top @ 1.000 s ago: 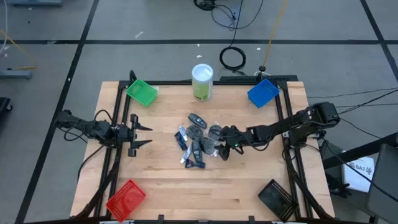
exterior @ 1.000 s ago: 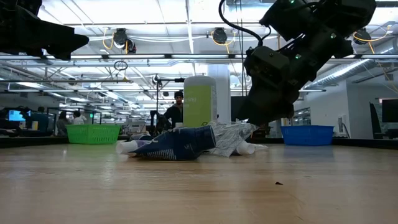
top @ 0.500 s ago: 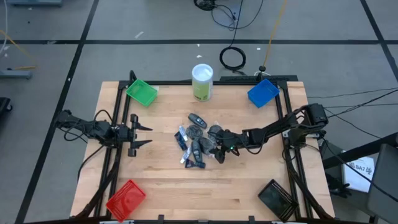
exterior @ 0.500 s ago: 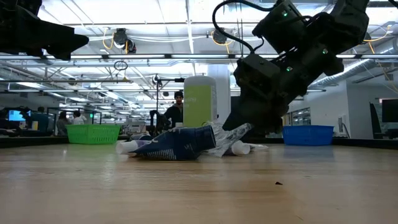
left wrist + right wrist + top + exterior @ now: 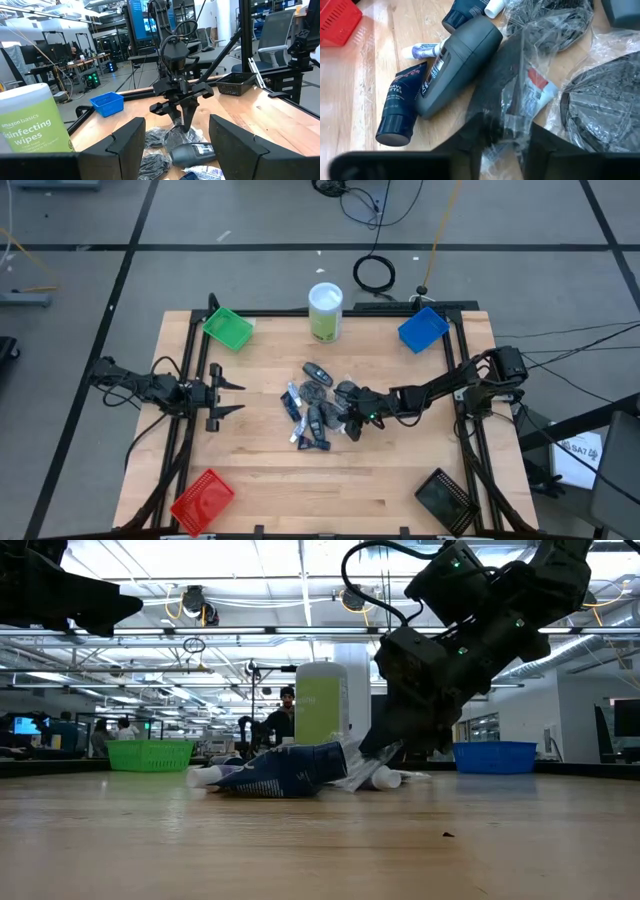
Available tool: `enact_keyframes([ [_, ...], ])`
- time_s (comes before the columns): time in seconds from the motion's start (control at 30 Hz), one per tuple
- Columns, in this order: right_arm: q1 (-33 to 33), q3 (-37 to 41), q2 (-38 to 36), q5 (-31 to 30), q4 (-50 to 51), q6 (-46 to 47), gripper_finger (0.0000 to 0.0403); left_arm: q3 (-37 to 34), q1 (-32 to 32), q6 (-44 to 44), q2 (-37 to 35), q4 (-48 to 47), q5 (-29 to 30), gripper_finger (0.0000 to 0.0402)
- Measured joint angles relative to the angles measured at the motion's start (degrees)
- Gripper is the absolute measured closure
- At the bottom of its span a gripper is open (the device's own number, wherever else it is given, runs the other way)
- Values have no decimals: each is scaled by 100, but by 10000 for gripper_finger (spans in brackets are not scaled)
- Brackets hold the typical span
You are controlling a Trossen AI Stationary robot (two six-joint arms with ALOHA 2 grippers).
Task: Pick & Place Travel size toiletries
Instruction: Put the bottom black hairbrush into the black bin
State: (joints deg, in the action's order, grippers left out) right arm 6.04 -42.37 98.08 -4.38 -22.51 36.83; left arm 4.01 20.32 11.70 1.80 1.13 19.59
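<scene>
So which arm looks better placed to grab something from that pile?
The right. Its end effector is down at the toiletries pile, while the left end effector waits apart near the table's left edge.

My black right gripper (image 5: 352,420) showing against pale wood table (image 5: 400,480), dark grey bottle (image 5: 457,62), navy tube (image 5: 402,110), clear crinkled sachet (image 5: 530,90), green bin (image 5: 228,329), blue bin (image 5: 422,329), red bin (image 5: 202,500), white-and-green canister (image 5: 325,311).

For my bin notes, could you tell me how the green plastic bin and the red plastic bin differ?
The green plastic bin sits at the table's far left corner, beside the tall white-and-green wipes canister; the red plastic bin sits at the near left corner, inside the edge. Both are small, mesh-sided and tilted diagonally.
</scene>
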Motion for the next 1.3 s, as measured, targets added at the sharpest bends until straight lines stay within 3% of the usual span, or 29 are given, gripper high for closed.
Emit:
enact_keyframes([
  [0.2,0,2,-63,163,3,-309,391,0,0,-3,2,0,0,185],
  [0.47,109,1,-840,315,303,-601,393,0,1,1,2,-2,-1,185],
  [0.63,464,2,-1531,469,1202,-632,399,0,0,0,1,-1,0,185],
  [0.8,1137,4,-2292,584,2243,-184,399,0,1,0,2,-3,-1,185],
  [0.97,2019,4,-2986,323,2936,457,399,0,2,-5,1,-2,0,185],
  [1.3,3817,4,-3926,160,3752,1319,399,0,1,-3,1,-2,-1,185],
])
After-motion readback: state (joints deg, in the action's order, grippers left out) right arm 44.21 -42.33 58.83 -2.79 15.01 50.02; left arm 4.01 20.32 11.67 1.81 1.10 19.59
